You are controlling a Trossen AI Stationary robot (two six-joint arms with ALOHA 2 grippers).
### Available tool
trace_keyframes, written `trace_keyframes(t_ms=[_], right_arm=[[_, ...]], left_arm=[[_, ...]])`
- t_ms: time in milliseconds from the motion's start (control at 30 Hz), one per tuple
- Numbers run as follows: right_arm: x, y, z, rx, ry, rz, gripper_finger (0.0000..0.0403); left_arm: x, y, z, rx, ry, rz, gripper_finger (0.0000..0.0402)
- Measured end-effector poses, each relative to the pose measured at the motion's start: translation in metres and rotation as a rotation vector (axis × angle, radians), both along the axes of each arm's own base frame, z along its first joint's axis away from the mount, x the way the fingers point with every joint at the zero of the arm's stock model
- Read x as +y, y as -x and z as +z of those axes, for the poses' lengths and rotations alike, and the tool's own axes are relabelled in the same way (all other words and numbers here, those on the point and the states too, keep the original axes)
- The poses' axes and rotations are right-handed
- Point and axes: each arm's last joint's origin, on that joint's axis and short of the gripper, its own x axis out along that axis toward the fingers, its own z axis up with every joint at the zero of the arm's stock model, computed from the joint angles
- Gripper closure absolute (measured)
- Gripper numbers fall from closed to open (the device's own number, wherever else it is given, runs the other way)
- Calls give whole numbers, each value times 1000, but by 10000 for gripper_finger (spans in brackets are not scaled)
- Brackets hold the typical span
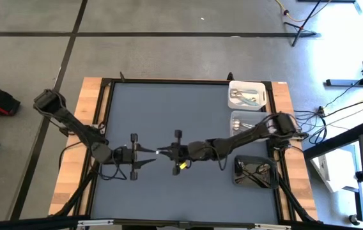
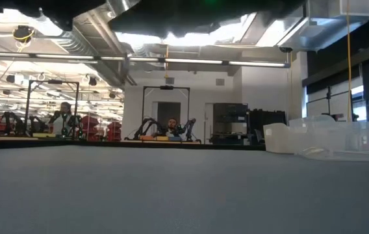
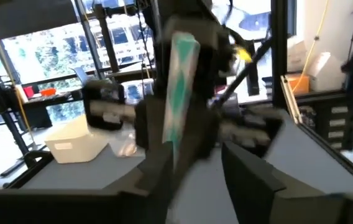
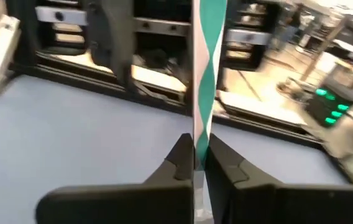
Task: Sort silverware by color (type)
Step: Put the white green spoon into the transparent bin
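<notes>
Mid-tabletop, the right claw (image 4: 199,163) pinches a teal-and-white patterned utensil (image 4: 202,56), tip toward the left claw (image 1: 148,157), whose fingers are spread around it. This looks like a handover. Next, the right should carry the utensil toward the bins. Sorted silverware (image 1: 244,97) lies in bins along the right edge.

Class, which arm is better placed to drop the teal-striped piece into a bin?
Right. The right gripper is shut on the striped piece, and the white bin, clear bin and dark bin sit on its side.
</notes>
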Motion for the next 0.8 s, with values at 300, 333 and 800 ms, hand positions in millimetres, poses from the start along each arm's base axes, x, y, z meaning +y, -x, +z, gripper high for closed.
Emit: trace_keyframes(t_ms=[300, 333, 800], right_arm=[[12, 48, 43, 208, 179, -246, 396], [10, 57, 50, 240, 181, -273, 397], [-35, 168, 88, 635, 29, -632, 400]], left_arm=[[0, 28, -1, 157, 34, 5, 251], [1, 30, -1, 166, 52, -2, 251], [8, 28, -5, 226, 90, -29, 250]])
